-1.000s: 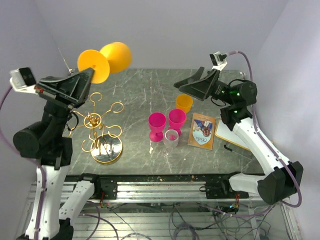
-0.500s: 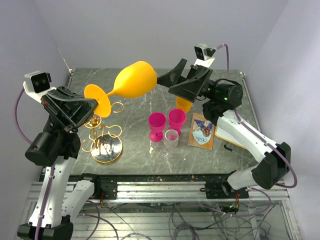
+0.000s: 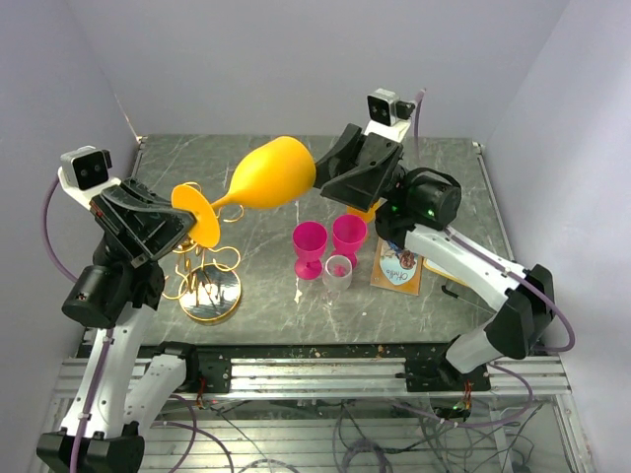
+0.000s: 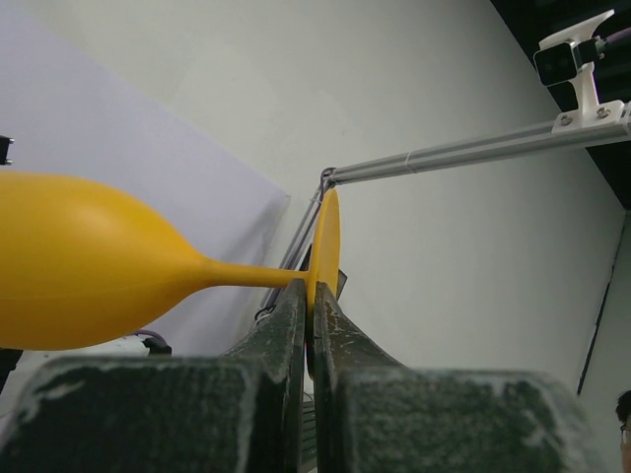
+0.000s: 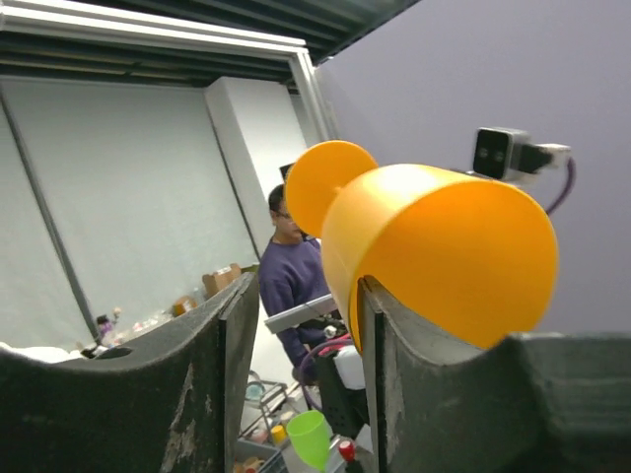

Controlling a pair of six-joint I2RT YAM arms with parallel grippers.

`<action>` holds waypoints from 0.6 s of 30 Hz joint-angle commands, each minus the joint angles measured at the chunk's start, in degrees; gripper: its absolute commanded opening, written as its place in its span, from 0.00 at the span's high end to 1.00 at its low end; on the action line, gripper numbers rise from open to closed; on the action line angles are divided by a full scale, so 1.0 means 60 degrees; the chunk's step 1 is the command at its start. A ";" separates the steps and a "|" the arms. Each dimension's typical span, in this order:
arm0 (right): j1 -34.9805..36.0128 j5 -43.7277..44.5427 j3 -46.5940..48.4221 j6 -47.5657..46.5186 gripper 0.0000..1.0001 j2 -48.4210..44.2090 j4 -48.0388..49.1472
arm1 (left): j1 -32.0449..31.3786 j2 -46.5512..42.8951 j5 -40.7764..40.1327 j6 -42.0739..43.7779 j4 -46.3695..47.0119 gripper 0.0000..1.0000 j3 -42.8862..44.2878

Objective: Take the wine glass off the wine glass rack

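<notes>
The yellow wine glass (image 3: 271,174) lies on its side in the air above the table, clear of the gold wine glass rack (image 3: 209,293), which stands at the front left. My left gripper (image 3: 192,222) is shut on the glass's foot disc, which the left wrist view shows pinched edge-on between the fingers (image 4: 286,325). My right gripper (image 3: 320,177) is at the bowl's mouth. In the right wrist view the rim of the wine glass (image 5: 444,246) rests against the right finger (image 5: 380,374), and the left finger stands apart from it.
Two pink goblets (image 3: 309,241) (image 3: 349,234) and a small clear cup (image 3: 337,271) stand mid-table. A picture card (image 3: 398,264) and a notepad (image 3: 446,268) lie to their right. An orange cup (image 3: 363,210) peeks from under my right arm.
The left arm swung the glass down and to the right, bowl toward the right arm. The right gripper moved left to the bowl's rim and its jaws narrowed.
</notes>
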 commanded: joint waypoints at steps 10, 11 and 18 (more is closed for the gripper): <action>0.0789 0.0426 0.0585 0.0112 0.91 -0.0442 0.0613 | -0.0034 0.0034 0.0472 -0.0812 0.0774 0.93 0.0027; 0.0826 0.0456 0.0588 0.0109 0.95 -0.0470 0.0609 | -0.0034 -0.0009 0.0500 -0.0718 0.0694 0.91 0.0028; 0.0908 0.1078 -0.0174 -0.0787 1.00 -0.1445 -0.0002 | -0.0034 -0.0956 0.0940 0.1454 -0.2348 0.46 0.0237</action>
